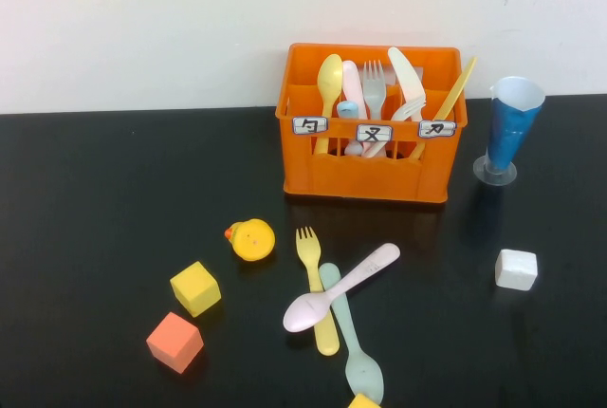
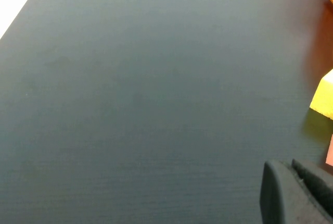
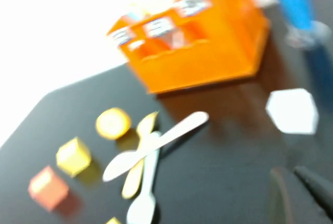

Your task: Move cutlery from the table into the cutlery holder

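Three pieces of cutlery lie crossed on the black table (image 1: 114, 199) in front of the orange cutlery holder (image 1: 365, 169): a pale pink spoon (image 1: 341, 287) on top of a yellow fork (image 1: 309, 254) and a mint-green spoon (image 1: 357, 356). The holder has several utensils standing in it. The right wrist view also shows the holder (image 3: 208, 57), the pink spoon (image 3: 156, 143), the fork (image 3: 136, 169) and the green spoon (image 3: 145, 195). My right gripper (image 3: 289, 172) is shut and empty, well to the side of the pile. My left gripper (image 2: 285, 164) is shut and empty over bare table. Neither arm shows in the high view.
A yellow duck (image 1: 251, 239), a yellow cube (image 1: 195, 287) and an orange-pink cube (image 1: 174, 342) lie left of the cutlery. A white cube (image 1: 516, 268) sits to the right, a blue cone cup (image 1: 512, 128) beside the holder. Another yellow cube (image 1: 363, 401) touches the front edge.
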`<action>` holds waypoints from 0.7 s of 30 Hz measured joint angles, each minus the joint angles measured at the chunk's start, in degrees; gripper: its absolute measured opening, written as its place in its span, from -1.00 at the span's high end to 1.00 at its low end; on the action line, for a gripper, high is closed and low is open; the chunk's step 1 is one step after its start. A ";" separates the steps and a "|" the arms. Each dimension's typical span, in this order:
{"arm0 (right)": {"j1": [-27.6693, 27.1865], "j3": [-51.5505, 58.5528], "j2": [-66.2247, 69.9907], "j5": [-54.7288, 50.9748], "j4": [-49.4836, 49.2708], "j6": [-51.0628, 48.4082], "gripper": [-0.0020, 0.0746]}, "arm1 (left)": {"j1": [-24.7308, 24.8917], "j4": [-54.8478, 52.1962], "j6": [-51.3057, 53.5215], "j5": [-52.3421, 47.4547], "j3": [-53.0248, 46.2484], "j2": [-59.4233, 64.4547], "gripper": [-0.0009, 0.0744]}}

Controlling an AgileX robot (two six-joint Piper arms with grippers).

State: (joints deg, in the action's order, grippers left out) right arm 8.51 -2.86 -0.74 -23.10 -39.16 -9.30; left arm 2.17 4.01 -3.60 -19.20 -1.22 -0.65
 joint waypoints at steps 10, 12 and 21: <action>0.00 -30.26 21.80 -31.31 8.57 -32.28 0.95 | 0.00 0.00 0.10 0.00 0.00 0.00 0.98; 0.00 -35.26 27.67 -35.62 8.97 -38.51 0.95 | 0.00 0.00 0.10 0.00 0.00 0.00 0.98; 2.08 -52.18 54.97 -45.44 10.45 -60.49 0.95 | 0.00 0.00 0.10 0.00 0.00 0.00 0.98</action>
State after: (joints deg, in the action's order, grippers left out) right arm 10.59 -55.04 54.23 -68.53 -28.71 -69.79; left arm 2.17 4.01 -3.50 -19.20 -1.22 -0.65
